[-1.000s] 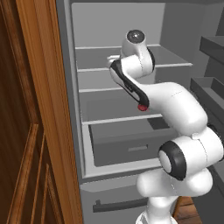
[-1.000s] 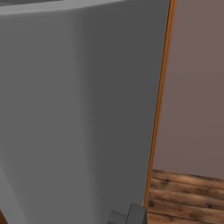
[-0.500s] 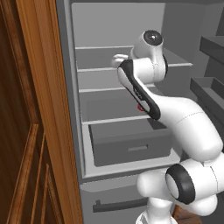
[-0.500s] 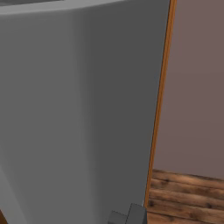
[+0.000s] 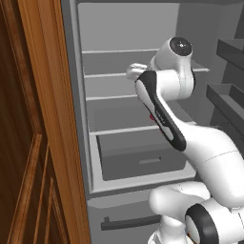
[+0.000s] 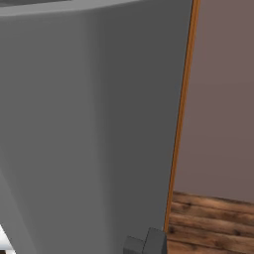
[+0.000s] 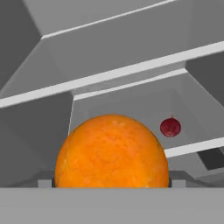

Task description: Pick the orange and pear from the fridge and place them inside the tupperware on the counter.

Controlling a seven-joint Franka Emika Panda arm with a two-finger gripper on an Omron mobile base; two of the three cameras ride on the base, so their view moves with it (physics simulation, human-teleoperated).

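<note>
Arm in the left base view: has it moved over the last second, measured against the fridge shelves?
Yes. The arm's top joint has shifted right against the fridge shelves, staying near the upper one.

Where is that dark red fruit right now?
In the hand view the pear sits on a pale fridge shelf, up and right of the big orange, farther back.

White arm bent upward, forearm reaching forward, pincer fingers barely visible
</note>
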